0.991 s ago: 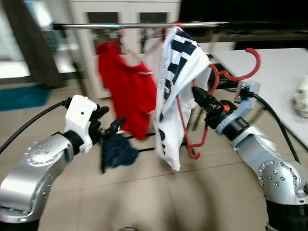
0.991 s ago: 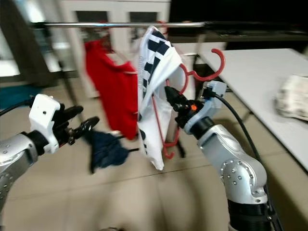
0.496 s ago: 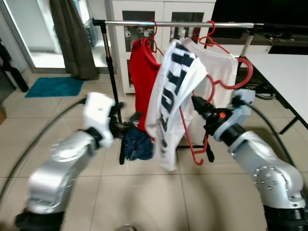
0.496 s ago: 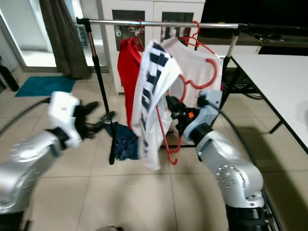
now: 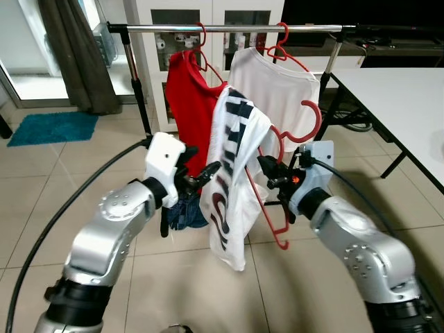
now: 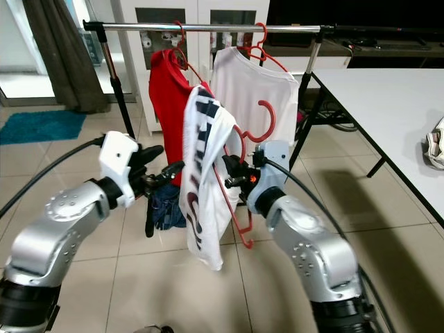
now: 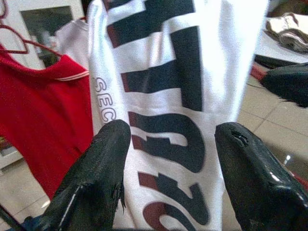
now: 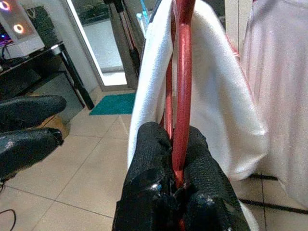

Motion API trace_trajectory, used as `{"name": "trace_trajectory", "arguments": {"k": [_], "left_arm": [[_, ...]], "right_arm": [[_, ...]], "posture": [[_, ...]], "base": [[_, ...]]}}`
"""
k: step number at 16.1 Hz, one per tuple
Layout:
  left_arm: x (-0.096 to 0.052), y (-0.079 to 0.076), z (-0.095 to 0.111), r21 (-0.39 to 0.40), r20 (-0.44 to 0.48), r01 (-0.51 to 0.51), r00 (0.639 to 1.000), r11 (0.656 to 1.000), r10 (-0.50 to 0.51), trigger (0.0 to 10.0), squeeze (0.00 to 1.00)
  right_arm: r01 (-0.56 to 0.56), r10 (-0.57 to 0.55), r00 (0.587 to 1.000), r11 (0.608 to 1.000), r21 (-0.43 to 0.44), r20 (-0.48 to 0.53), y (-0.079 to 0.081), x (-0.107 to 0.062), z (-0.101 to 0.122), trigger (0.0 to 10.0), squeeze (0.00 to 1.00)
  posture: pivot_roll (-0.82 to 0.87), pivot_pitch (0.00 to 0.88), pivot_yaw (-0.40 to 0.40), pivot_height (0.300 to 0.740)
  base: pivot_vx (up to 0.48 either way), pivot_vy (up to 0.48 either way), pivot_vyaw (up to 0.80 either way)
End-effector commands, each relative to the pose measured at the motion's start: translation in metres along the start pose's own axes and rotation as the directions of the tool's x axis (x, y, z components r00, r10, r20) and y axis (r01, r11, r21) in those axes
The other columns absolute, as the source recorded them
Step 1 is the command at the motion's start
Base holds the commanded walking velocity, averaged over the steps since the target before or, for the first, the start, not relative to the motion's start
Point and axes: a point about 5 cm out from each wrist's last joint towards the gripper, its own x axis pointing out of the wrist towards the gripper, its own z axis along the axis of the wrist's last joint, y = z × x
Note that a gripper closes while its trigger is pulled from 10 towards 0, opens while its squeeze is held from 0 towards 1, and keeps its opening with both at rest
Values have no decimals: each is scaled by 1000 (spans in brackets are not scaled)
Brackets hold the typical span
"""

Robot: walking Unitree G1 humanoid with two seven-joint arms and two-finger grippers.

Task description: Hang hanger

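Two garments, a red top [image 5: 187,104] and a white T-shirt [image 5: 277,97], hang on the steel rail [image 5: 229,28]. The right gripper [image 8: 174,159] pinches a red plastic hanger [image 5: 281,182] draped with a striped white shirt [image 5: 232,187], below the rail; the left gripper [image 7: 168,159] gapes wide, empty, beside the cloth.

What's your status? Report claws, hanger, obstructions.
Right claw shut on red plastic hanger carrying white printed shirt. Left claw open beside shirt. Hanger below metal rail, unhung. Red shirt, white shirt occupy rail.
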Motion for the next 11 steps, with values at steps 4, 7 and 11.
{"name": "trace_trajectory", "arguments": {"k": [4, 7, 11], "left_arm": [[7, -9, 0, 5, 21, 66, 998, 998, -66, 10000, 0], [5, -3, -1, -48, 48, 0, 999, 999, 2, 10000, 0], [-1, -4, -9, -32, 14, -61, 998, 998, 61, 10000, 0]], "right_arm": [[-16, 16, 1000, 1000, 12, 12, 5, 3, 2, 10000, 0], [-4, 2, 999, 999, 46, 37, 7, 5, 5, 10000, 0], [2, -2, 1000, 1000, -15, 22, 10, 5, 1, 10000, 0]], "posture": [[-160, 0, 9, 740], [-167, 0, 35, 740], [-164, 0, 25, 740]], "base": [[0, 0, 0], [0, 0, 0], [0, -240, 0]]}}
